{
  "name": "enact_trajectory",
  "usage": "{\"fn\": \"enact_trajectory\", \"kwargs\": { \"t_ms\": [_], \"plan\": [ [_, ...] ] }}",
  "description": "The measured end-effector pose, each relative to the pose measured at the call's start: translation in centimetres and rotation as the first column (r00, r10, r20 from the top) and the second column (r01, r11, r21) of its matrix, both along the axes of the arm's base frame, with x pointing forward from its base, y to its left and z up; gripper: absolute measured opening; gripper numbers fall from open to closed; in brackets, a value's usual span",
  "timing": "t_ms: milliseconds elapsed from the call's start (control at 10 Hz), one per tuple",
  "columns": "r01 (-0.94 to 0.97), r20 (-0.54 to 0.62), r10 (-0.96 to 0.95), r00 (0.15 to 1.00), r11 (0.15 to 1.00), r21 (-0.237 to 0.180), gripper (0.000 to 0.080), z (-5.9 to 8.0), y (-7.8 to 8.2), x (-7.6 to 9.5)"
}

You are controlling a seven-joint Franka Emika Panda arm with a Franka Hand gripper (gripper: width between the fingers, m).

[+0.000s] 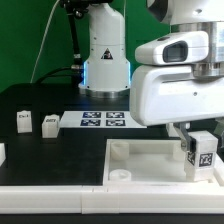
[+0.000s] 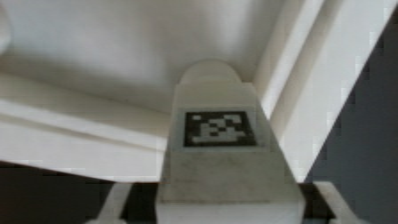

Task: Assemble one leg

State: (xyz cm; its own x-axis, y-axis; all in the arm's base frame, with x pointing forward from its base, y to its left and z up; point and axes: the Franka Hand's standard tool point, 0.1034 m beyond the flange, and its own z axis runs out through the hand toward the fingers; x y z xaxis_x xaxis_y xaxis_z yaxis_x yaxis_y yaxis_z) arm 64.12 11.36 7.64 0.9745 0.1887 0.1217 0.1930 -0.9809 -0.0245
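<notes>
My jaws [image 1: 201, 141] sit at the lower right of the exterior view, clenched on a leg [image 1: 203, 152], a small white block with a black-and-white tag on its face. My fingers press its two sides, so the gap between them is only as wide as the block. The leg stands upright, its lower end at the right-hand corner of the tray [image 1: 150, 158], a large white square piece with raised walls that fills the lower middle of the frame. I cannot tell whether the leg's foot touches the tray or hangs just over it.

In the wrist view the leg [image 2: 221, 140] runs up the centre of the frame, its rounded tip pointing at an inner corner of the tray [image 2: 107, 100], and its tag faces the camera. My fingers show as pale shapes low in the frame, tight against either side of the leg.

At the left of the exterior view, two more legs [image 1: 24, 121] [image 1: 50, 124] stand on the black desk [image 1: 30, 100], near each other and well apart from me. Just right of them the marker board [image 1: 103, 120] lies flat on the desk. My arm's white base [image 1: 105, 55] rises at the upper middle.
</notes>
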Motion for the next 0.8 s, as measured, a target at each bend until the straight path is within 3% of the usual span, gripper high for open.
{"fn": "enact_trajectory", "kwargs": {
  "t_ms": [200,400,800],
  "plan": [
    [0.24,-0.008,-0.24,0.971,0.97,0.034,0.0291,-0.11,0.09,-0.05],
    [0.483,-0.019,-0.483,0.875,0.872,0.075,0.0291,-0.17,0.0,-0.11],
    [0.869,-0.102,-0.864,0.493,0.486,0.087,0.0291,-0.24,-0.09,-0.46]
  ]
}}
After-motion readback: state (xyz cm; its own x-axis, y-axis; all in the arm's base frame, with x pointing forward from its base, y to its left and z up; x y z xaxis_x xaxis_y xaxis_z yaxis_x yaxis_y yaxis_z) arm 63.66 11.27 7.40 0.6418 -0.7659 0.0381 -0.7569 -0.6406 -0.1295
